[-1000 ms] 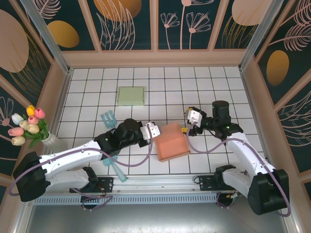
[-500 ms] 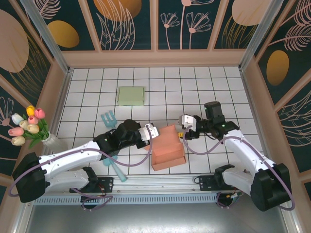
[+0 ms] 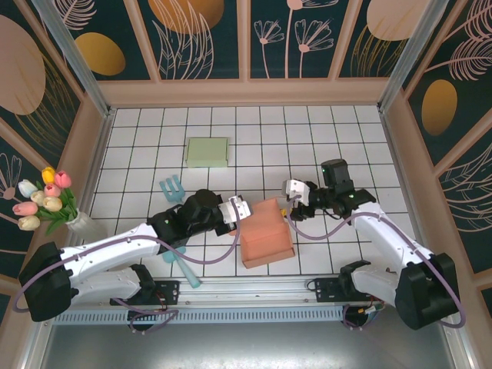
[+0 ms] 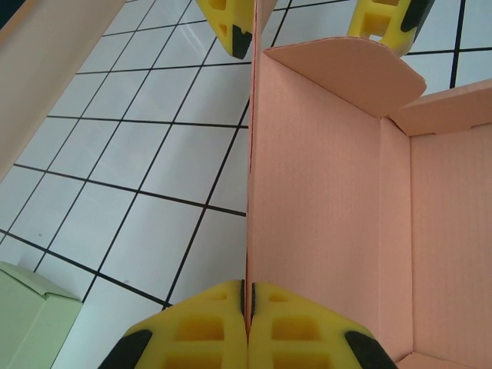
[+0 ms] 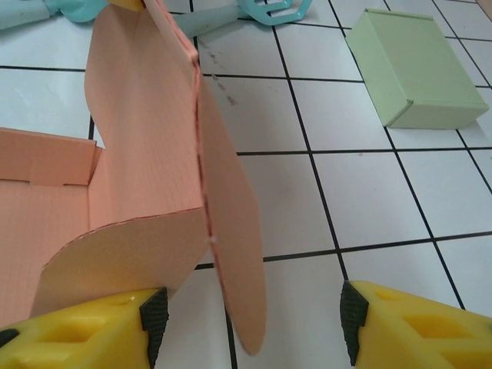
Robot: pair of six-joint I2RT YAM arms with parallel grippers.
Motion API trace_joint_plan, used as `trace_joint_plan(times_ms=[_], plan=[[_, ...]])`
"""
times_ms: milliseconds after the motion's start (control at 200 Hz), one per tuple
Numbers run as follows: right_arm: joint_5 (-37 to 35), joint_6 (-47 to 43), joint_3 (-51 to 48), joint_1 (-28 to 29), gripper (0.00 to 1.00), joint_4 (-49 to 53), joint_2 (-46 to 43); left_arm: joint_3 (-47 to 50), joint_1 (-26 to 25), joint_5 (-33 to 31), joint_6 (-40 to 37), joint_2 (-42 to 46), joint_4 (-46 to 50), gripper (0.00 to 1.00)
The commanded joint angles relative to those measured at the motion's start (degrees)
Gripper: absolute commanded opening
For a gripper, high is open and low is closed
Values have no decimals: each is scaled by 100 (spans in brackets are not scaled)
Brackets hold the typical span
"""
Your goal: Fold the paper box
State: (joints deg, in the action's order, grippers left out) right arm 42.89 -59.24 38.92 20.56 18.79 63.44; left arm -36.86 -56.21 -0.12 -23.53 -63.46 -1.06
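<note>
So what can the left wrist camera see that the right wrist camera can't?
Left wrist camera: the left fingers pinched shut on the pink box's thin wall, and a look down inside the box. Right wrist camera: the right fingers spread open with a rounded flap between them, plus the teal fork. Both: the pink box, the green box and the white tiled table.

Paper box [image 3: 265,233] lies between left end effector [image 3: 244,211] and right end effector [image 3: 290,203].
</note>
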Motion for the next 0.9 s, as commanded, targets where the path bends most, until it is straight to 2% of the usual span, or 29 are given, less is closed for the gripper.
trace_joint_plan(times_ms=[0, 611, 891], plan=[[1072, 81, 288, 106, 64, -29, 35, -6, -101, 499, 151, 127, -723, 0], [987, 14, 417, -25, 70, 380, 158, 29, -96, 241, 122, 113, -806, 0], [29, 383, 13, -329, 72, -502, -280, 46, -97, 381, 130, 185, -790, 0]])
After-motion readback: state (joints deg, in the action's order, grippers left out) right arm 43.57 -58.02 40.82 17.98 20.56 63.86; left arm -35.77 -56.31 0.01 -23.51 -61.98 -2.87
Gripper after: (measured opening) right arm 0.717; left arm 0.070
